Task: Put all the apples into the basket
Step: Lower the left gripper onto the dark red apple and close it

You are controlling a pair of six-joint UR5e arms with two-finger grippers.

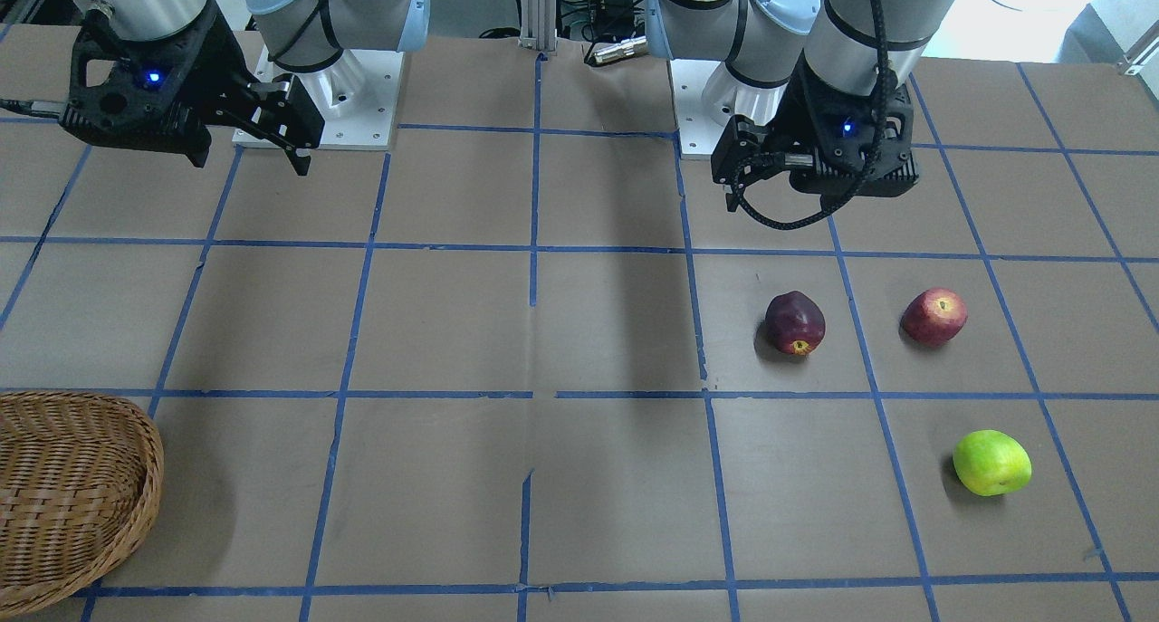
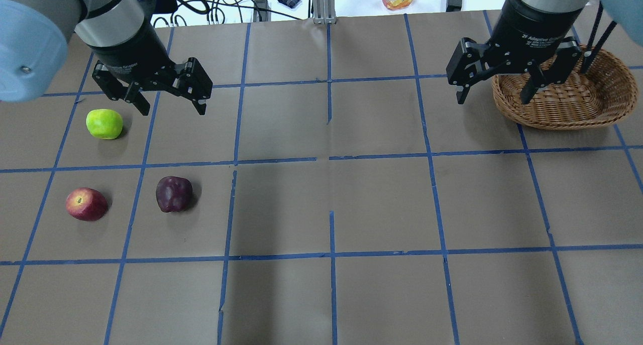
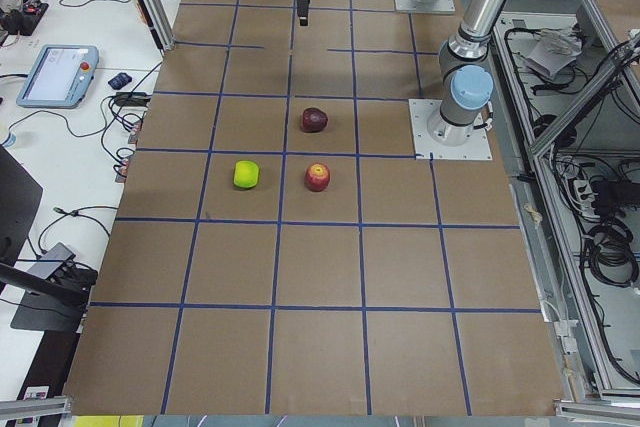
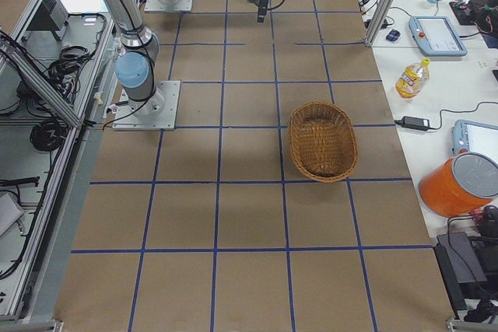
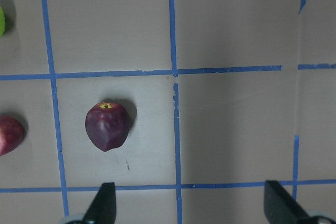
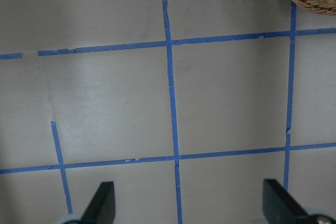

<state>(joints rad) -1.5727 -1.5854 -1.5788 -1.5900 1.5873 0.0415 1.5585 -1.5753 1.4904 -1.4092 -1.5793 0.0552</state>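
Black left tool (image 2: 173,109) wide, empty

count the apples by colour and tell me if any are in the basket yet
dark maroon apple: 1
red apple: 1
yellow-green apple: 1
total: 3 apples, 0 in the basket

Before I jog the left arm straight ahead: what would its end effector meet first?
Likely bare table, near a blue tape line. The left end effector points down, open, and the maroon apple sits to one side of its path in the wrist view; exact offset is hard to judge.
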